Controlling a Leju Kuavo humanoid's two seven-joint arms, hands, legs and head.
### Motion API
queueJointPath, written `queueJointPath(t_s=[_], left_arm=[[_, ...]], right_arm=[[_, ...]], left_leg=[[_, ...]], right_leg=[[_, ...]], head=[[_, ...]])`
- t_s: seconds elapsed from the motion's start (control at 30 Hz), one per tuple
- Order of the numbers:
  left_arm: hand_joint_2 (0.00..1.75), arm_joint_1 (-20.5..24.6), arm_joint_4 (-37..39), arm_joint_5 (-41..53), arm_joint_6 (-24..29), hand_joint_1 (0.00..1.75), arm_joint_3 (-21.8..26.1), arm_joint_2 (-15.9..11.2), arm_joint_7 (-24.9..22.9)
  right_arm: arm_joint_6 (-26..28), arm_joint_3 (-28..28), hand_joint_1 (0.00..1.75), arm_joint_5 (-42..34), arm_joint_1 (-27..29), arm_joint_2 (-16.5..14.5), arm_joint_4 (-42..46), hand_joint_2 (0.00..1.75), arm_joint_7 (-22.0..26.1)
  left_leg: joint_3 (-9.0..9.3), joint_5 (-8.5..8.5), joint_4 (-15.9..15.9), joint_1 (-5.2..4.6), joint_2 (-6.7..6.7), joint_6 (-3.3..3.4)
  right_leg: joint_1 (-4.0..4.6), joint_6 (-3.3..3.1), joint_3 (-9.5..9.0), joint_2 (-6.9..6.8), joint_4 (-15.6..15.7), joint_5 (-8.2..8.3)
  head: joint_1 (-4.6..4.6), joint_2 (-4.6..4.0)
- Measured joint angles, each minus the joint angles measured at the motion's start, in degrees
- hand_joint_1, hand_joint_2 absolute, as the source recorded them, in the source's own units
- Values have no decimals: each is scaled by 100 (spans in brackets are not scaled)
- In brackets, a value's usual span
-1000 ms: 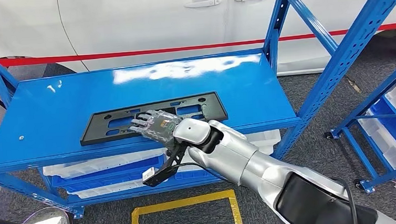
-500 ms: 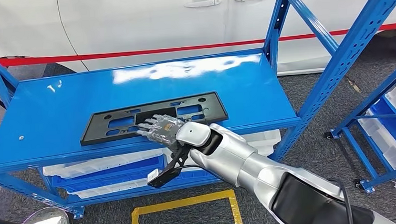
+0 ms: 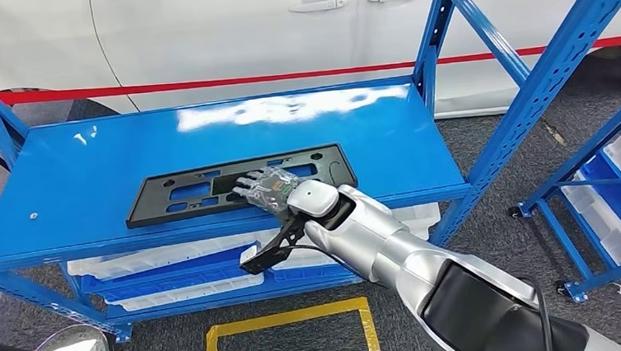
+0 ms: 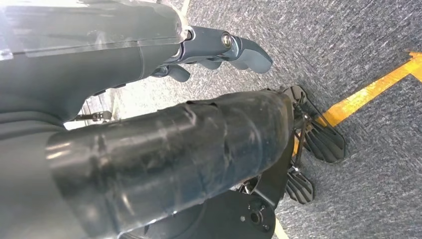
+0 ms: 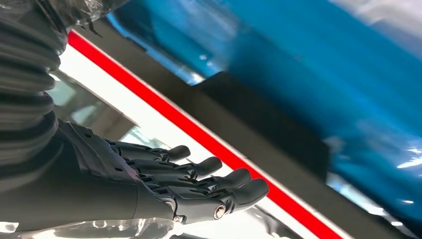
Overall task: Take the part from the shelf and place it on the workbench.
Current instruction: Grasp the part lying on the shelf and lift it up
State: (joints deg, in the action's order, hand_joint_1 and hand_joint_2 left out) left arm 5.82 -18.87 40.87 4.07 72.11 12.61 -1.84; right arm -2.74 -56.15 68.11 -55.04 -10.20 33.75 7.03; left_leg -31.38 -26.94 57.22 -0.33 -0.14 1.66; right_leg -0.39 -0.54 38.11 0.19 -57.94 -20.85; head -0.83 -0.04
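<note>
- Since a second ago, my right hand has slid rightward along the black licence plate frame, from just left of its middle to about its centre, and the forearm has shifted with it.
- The frame lies flat on the blue shelf, near the front edge. It has not been lifted.
- In the head view the right hand lies over the frame's near side, fingers reaching across it. In the right wrist view the fingers are stretched out side by side and clasp nothing, so I read the hand as released. I cannot tell whether it touches the frame.
- My left hand hangs down by the carpeted floor, fingers loosely curled, nothing in them that I can see.
- I judge the step in hand to be the reach and grasp, early in the task.
- The next move calls for closing the fingers around the frame's near rail, then lifting it level.
- The frame is a long, thin, matte black rectangle with several cut-out openings. It looks light and may slide on the glossy shelf.
</note>
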Motion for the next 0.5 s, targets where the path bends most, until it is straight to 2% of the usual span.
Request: queueJointPath(t_s=[0.5], left_arm=[[0, 2, 55, 36, -28, 0, -1, 15, -48]], right_arm=[[-2, 262, 0, 61, -275, -27, -244, 175, -82]], left_leg=[[1, 0, 0, 0, 0, 0]], right_leg=[[1, 0, 0, 0, 0, 0]], head=[[0, 1]])
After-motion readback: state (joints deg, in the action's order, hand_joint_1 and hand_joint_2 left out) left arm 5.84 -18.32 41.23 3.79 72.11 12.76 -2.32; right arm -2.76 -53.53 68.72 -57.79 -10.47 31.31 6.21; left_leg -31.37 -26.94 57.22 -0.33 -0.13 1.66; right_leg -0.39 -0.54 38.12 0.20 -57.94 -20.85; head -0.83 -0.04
